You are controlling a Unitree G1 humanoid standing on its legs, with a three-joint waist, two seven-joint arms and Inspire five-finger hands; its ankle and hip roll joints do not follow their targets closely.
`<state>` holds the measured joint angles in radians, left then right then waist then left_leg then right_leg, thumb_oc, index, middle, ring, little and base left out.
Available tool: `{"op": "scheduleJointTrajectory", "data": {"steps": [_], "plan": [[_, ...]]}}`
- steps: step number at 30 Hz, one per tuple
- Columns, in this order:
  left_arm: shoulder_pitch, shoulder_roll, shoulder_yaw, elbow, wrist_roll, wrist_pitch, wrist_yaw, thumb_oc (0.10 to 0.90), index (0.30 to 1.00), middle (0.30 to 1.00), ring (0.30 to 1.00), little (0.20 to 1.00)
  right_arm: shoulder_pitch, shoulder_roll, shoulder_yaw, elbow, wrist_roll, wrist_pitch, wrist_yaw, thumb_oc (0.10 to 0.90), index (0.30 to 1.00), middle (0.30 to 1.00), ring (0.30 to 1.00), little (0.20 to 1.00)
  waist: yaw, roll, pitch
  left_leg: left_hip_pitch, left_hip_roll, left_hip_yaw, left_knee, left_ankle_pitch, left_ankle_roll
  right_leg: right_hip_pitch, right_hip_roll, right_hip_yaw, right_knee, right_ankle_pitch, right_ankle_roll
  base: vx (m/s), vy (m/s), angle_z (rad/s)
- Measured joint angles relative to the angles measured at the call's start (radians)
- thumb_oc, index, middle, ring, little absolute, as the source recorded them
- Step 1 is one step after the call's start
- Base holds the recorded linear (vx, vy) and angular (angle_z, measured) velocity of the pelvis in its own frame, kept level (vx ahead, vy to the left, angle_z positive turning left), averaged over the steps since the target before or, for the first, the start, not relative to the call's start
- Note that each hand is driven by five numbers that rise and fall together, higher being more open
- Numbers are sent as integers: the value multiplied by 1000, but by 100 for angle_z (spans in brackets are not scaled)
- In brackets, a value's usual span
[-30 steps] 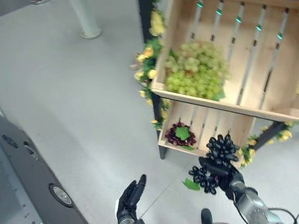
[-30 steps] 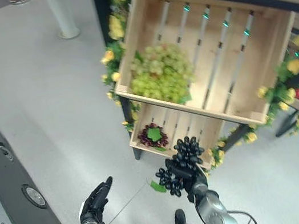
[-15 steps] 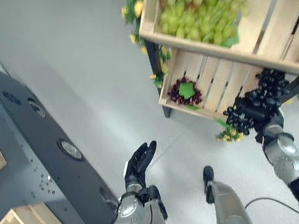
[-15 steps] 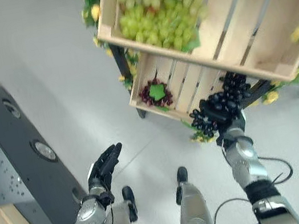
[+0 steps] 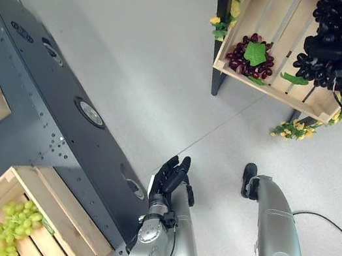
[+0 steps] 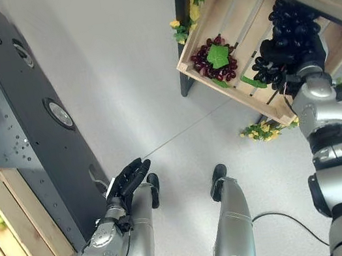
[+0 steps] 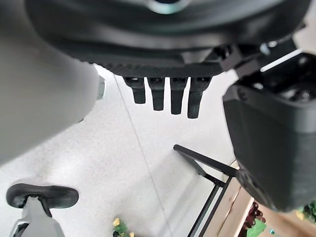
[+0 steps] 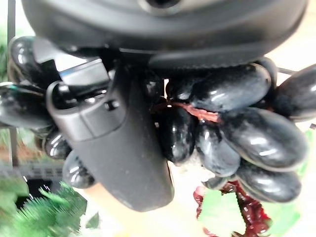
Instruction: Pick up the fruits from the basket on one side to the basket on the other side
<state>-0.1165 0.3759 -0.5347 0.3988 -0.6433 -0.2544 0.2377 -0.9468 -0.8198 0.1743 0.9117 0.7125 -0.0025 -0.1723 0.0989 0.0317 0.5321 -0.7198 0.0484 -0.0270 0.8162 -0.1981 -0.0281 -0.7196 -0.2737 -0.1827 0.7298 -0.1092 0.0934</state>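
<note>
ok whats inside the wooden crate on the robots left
A bunch of green grapes lies on the slats of the wooden crate, towards its outer side. The crate's outer part is cut off by the view's edge.

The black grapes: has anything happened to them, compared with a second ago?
The view has swung left, bringing a crate with green grapes into sight. The right robot hand still clutches the black grapes, still near the lower shelf crate. The left robot hand stays open, empty.

camera: swings left since 1.0 s ago, wooden crate of green grapes on dark grey table enters
right hand: lowers, bunch of black grapes now level with lower shelf crate
left hand: more forearm shows
</note>
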Motion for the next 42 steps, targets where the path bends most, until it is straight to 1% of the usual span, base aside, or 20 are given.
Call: {"op": "scheduleJointTrajectory", "data": {"steps": [1, 3, 5, 7, 8, 9, 12, 16, 17, 27, 39, 41, 42], "plan": [[0, 9, 2, -8, 0, -4, 3, 800, 900, 900, 900, 900, -20, -2, 0, 20, 0, 8, -6, 400, 300, 300, 300, 300, 8, 0, 0, -14, 1, -8, 14, 0, 0, -10, 0, -4, 13, -5, -6, 44, -78, 8], [-1, 26, 3, -12, 0, -4, 8, 800, 900, 900, 900, 900, -40, -3, 2, 30, -4, 28, -18, 400, 300, 300, 300, 300, 13, -4, 2, -25, 0, -21, 19, -3, -5, -13, 1, -16, 14, -7, -6, 43, -82, 7], [1, 44, 3, -20, 0, -4, 6, 800, 900, 900, 900, 900, -66, -28, 42, 35, -19, 70, -36, 400, 300, 300, 300, 300, 26, -11, 5, -31, 2, -26, 24, -1, 0, -15, 8, -15, 12, -7, -7, -14, -47, -1], [2, 52, 6, -28, 0, -4, 4, 800, 900, 900, 900, 900, -96, -41, 62, 59, -51, 90, -36, 400, 300, 300, 300, 300, 28, -14, 7, -35, 1, -29, 25, -1, 1, -16, 11, -15, 10, -7, -7, -6, -8, 2], [2, 55, 6, -29, 0, -4, 2, 800, 900, 900, 900, 900, -122, -49, 86, 75, -77, 110, -35, 477, 415, 415, 415, 415, 29, -16, 8, -38, 2, -29, 27, -2, 2, -16, 11, -15, 10, -7, -7, -11, -20, 4], [1, 58, 6, -30, 0, -4, 0, 800, 900, 900, 900, 900, -147, -64, 126, 89, -83, 123, -35, 800, 900, 900, 900, 900, 28, -17, 8, -40, 2, -29, 29, -2, 2, -16, 12, -15, 8, -7, -7, 0, 0, 0], [2, 67, 6, -35, 0, -4, -6, 800, 900, 900, 900, 900, -181, -78, 151, 114, -119, 151, -35, 800, 900, 900, 900, 900, 29, -21, 9, -42, 2, -29, 30, -2, 3, -14, 12, -16, 4, -7, -7, -1, -8, 1], [3, 72, 10, -37, 0, -4, -8, 800, 900, 900, 900, 900, -208, -79, 152, 148, -119, 176, -34, 800, 900, 900, 900, 900, 31, -24, 7, -41, 2, -32, 38, -7, 10, -5, 15, -17, 1, -4, -11, 0, 0, 0], [3, 72, 10, -37, 0, -4, -8, 800, 900, 900, 900, 900, -208, -79, 152, 151, -119, 179, -34, 800, 900, 900, 900, 900, 31, -24, 7, -40, 2, -32, 41, -10, 15, -2, 15, -18, 1, -4, -11, 0, 0, 0], [6, 75, 11, -40, 0, -5, -6, 800, 900, 900, 900, 900, -216, -79, 154, 185, -119, 217, -34, 800, 900, 900, 900, 900, 31, -31, 2, -20, 2, -31, 44, -13, 15, 24, 19, -14, -12, -6, -6, 0, 0, 0], [15, 75, 11, -42, -1, -11, -5, 800, 900, 900, 900, 900, -219, -74, 154, 185, -114, 214, -17, 800, 900, 900, 900, 900, 29, -32, 2, -5, 3, -21, 37, -16, 19, 31, 20, -4, -12, -3, -12, -1, 18, -1], [21, 74, 8, -43, 0, -21, -3, 800, 900, 900, 900, 900, -197, -63, 151, 178, -95, 187, -1, 800, 900, 900, 900, 900, 29, -32, 2, 20, 3, -12, 23, -15, 19, 49, 20, 5, -19, -4, -11, 30, 63, -7], [26, 72, 9, -42, 0, -22, 5, 800, 900, 900, 900, 900, -165, -50, 143, 150, -69, 164, 1, 800, 900, 900, 900, 900, 27, -32, 2, 41, 3, -9, 10, -15, 19, 67, 20, 5, -30, -4, -10, 38, 53, -6]]}}
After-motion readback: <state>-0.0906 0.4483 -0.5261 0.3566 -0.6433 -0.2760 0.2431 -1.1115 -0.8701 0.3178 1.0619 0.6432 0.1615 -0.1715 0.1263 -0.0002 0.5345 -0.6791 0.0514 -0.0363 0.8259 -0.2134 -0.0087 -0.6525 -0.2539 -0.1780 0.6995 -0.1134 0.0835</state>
